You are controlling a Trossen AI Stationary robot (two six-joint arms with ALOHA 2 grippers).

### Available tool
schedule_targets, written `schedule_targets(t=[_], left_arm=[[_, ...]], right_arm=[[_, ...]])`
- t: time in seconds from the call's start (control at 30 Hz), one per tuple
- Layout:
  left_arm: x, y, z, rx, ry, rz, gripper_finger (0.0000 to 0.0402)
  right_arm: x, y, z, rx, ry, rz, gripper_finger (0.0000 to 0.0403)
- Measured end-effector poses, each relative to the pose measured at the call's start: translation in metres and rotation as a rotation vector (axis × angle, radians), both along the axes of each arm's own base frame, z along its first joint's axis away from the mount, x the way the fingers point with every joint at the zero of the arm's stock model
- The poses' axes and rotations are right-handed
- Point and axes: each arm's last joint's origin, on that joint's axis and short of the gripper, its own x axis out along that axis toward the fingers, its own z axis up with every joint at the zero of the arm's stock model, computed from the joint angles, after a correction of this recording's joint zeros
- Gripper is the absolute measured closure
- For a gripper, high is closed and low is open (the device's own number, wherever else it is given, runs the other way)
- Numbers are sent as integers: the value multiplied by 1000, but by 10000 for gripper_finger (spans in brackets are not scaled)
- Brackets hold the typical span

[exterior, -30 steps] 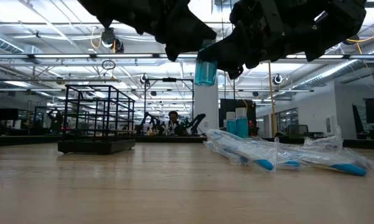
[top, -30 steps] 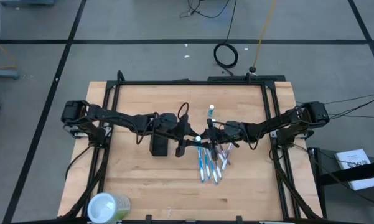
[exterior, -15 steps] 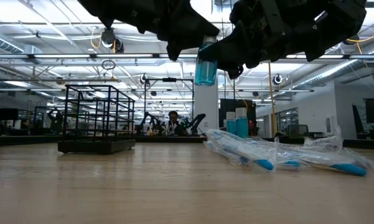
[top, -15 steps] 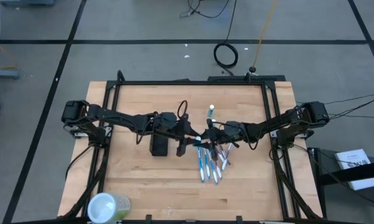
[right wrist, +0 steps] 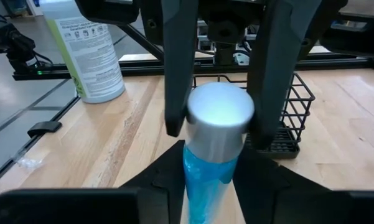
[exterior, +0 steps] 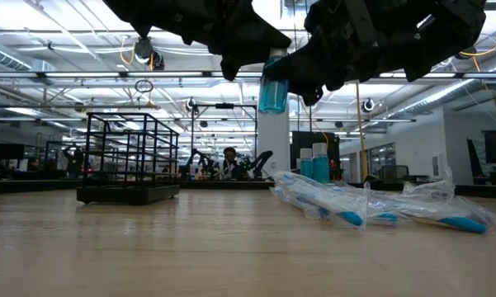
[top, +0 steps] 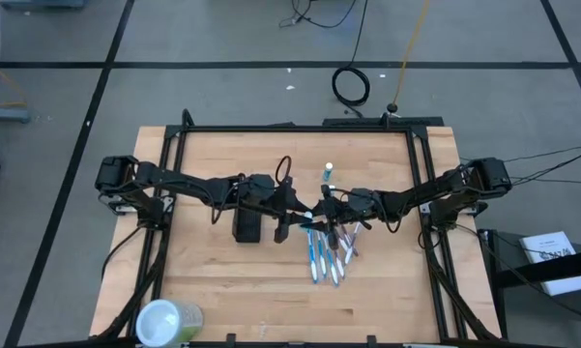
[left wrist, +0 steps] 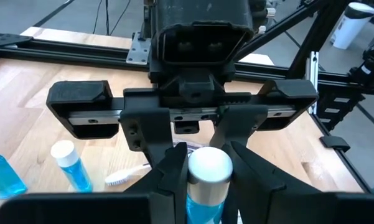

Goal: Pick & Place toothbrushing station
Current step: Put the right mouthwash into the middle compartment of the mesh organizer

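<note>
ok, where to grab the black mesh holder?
By one top-rim wall of the mesh holder, from straight above: it stands upright, open-topped, with thin wire walls, probably too wide to span. Left gripper and right gripper both hold the blue bottle now.

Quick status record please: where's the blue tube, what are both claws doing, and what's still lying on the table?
blue tube: in the air, between both claws
left claw: closed on the tube's white cap
right claw: closed on the tube
mesh holder: upright on the table, looks empty
toothbrushes: lying wrapped on the table
spare tubes: standing behind the toothbrushes
</note>
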Motion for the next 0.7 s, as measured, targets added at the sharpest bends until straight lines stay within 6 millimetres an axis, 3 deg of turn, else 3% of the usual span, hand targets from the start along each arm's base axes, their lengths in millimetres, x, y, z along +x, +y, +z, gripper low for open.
schedule_targets(t=[0.37,0.7], left_arm=[[-22,1,27,125,-3,113,306],[-55,2,54,168,46,229,306]], right_arm=[[-1,-1,5,34,-14,-17,207],[-20,-5,35,12,-30,-33,170]])
